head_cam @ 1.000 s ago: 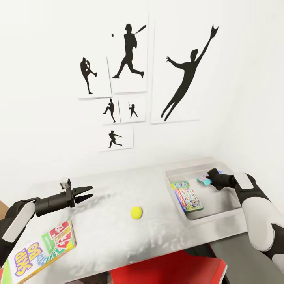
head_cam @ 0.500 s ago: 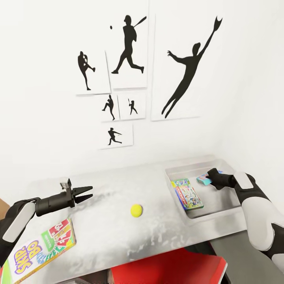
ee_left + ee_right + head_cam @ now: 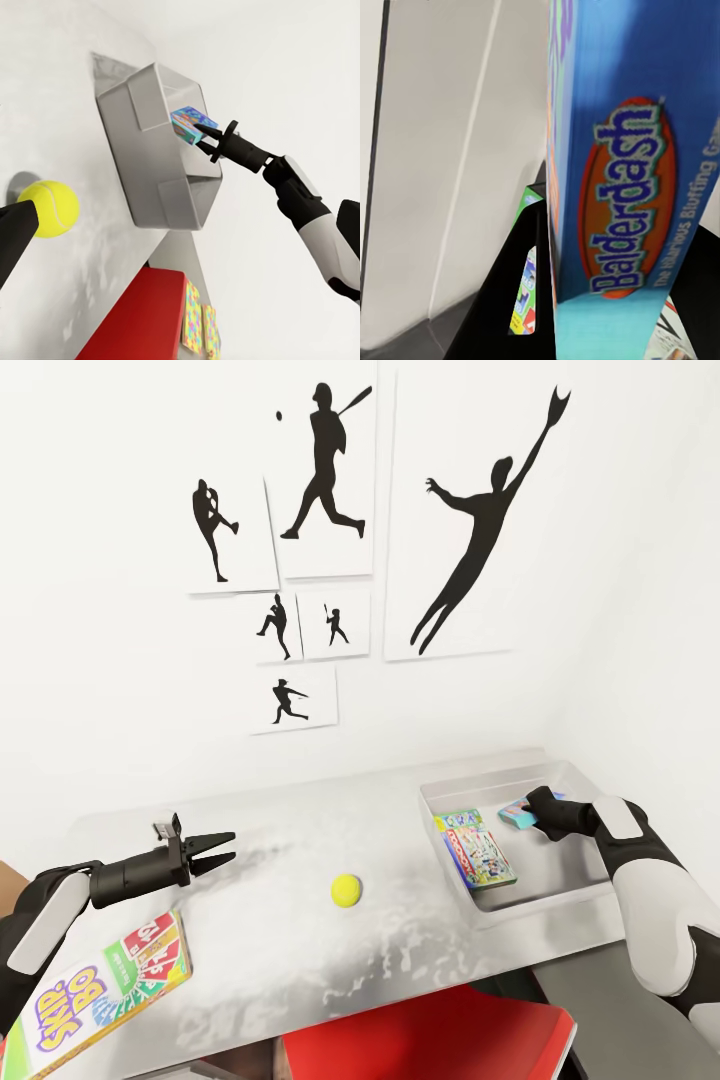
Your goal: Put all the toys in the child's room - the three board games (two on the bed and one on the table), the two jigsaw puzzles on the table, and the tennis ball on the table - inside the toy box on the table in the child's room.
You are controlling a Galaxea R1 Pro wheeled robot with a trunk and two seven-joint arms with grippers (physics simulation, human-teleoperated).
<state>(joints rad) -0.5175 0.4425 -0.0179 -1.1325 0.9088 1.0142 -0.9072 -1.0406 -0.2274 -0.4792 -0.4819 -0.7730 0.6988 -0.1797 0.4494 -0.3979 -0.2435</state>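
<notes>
Camera tilted slightly since earlier; arms, toys unmoved. Right gripper (image 3: 528, 815) jaws clamp Balderdash box (image 3: 517, 814) above toy box (image 3: 545, 901), far right on worktop (image 3: 280, 950). Left gripper (image 3: 222, 848) jaws wide open, empty. Tennis ball (image 3: 347, 889) mid-worktop; Skip-Bo box (image 3: 100, 990) near left.

A child's room: baseball silhouette prints (image 3: 335, 540) on a white wall above a toy-strewn table (image 3: 280, 830).

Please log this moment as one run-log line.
right gripper: holds blue Balderdash box over grey toy box | left gripper: open | yellow tennis ball: on table
</notes>
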